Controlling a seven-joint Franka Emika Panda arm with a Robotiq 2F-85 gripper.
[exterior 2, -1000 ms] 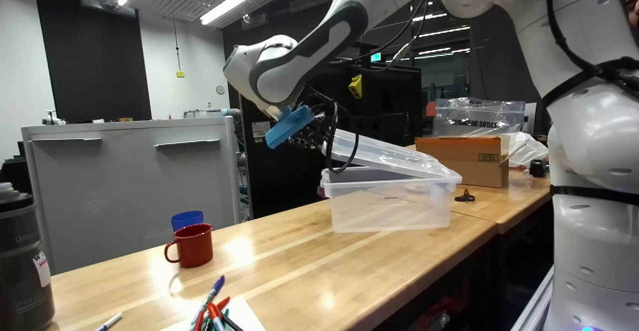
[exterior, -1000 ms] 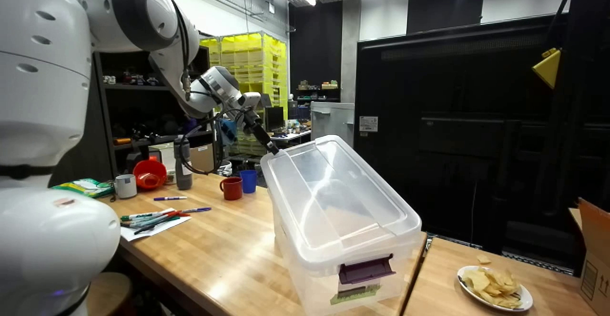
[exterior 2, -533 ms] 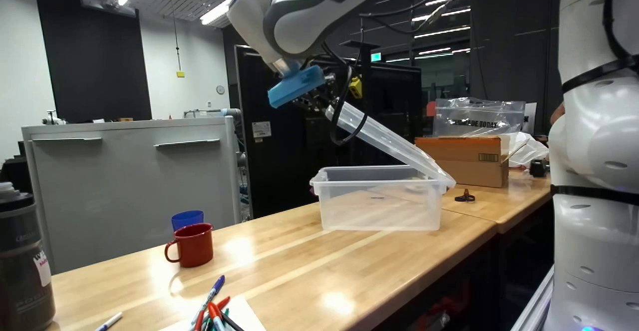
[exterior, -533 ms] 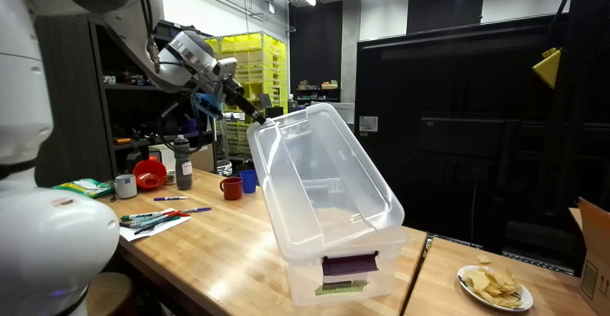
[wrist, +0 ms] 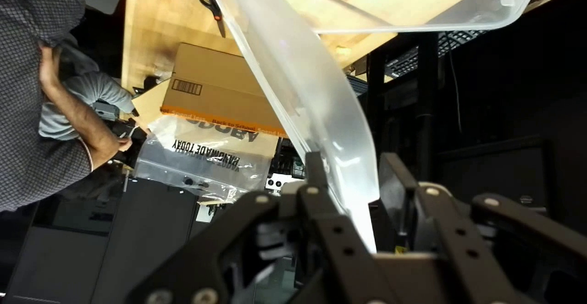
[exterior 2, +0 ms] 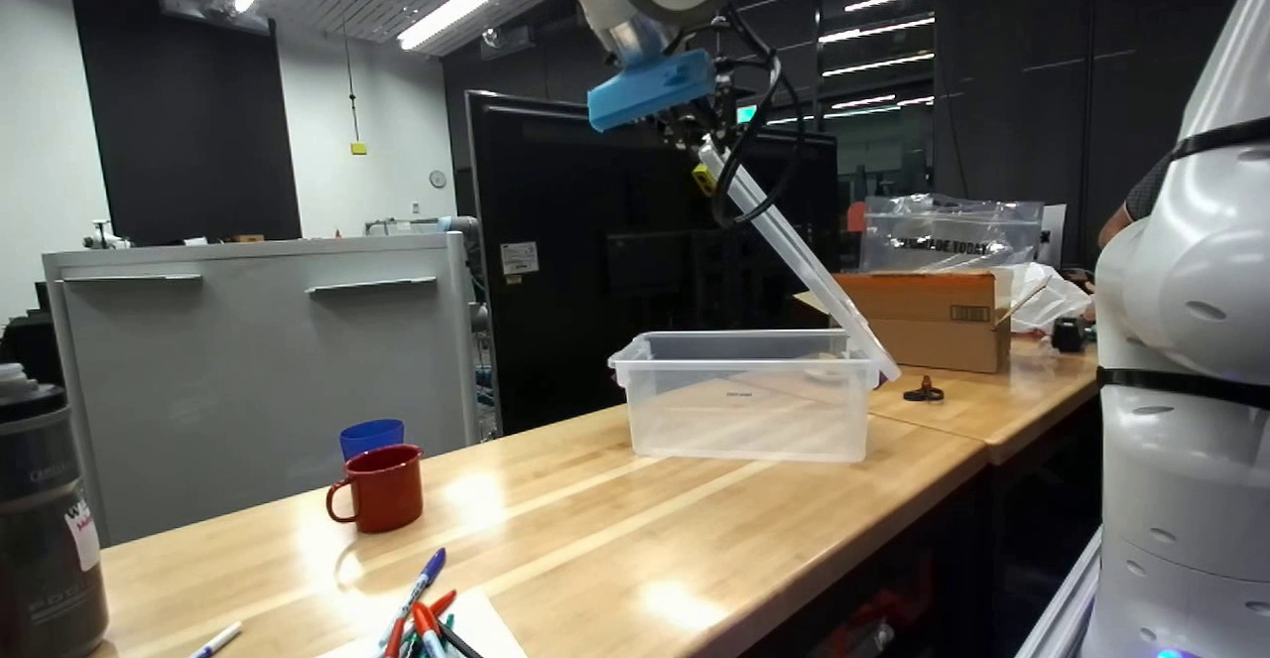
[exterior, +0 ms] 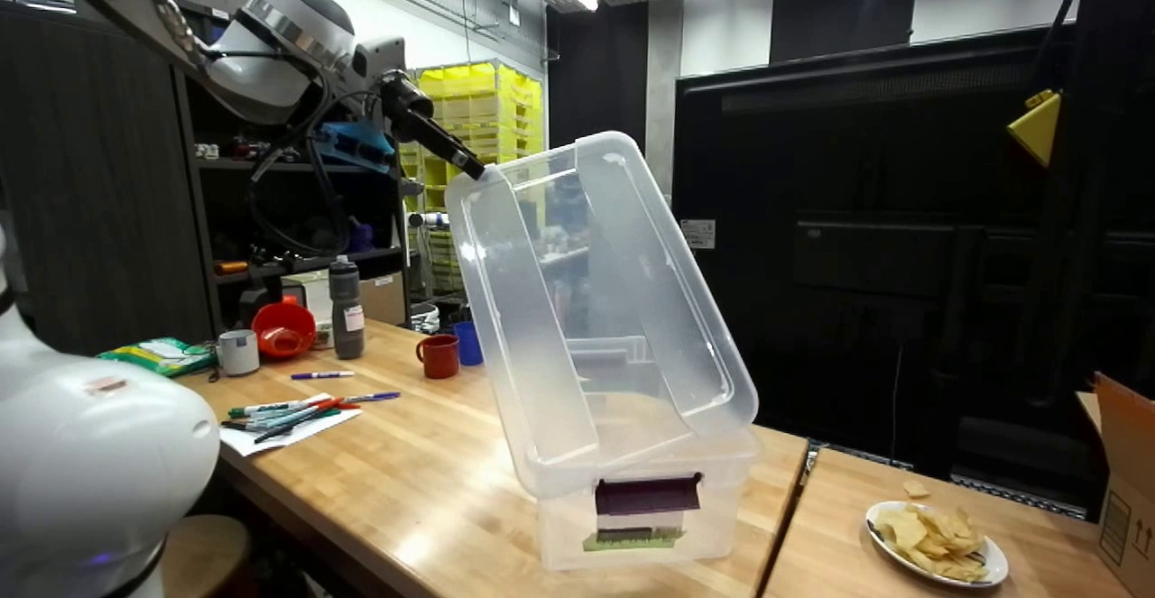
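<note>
Exterior views, table (exterior: 424, 481): glossy light wood, shown in both.
Robot arm (exterior: 302, 30): white, reaching in from 11 o'clock in an exterior view.
Bin (exterior 2: 734, 420): clear plastic, upright on the table, uncovered toward 9 o'clock in an exterior view.
Lid (exterior 2: 819, 281): clear plastic, raised and steeply tilted, slanting from 11 o'clock at its top to 5 o'clock at its foot in an exterior view; its foot at the bin's 3 o'clock end.
Cardboard box (exterior 2: 923, 316): brown, at 2 o'clock from the bin in an exterior view.
Gripper (wrist: 352, 162): narrowed on the lid, pinching its raised edge from both sides in the wrist view; near 11 o'clock from the lid's middle in both exterior views.
Plate (exterior: 999, 569): white, heaped with chips (exterior: 934, 539), at 3 o'clock from the bin in an exterior view.
Mug (exterior: 439, 357): red, upright, just beside a blue cup (exterior: 468, 345), at 10 o'clock from the bin.
Markers (exterior: 298, 415): heaped on white paper (exterior: 242, 442), between 9 and 10 o'clock from the bin in an exterior view.
</note>
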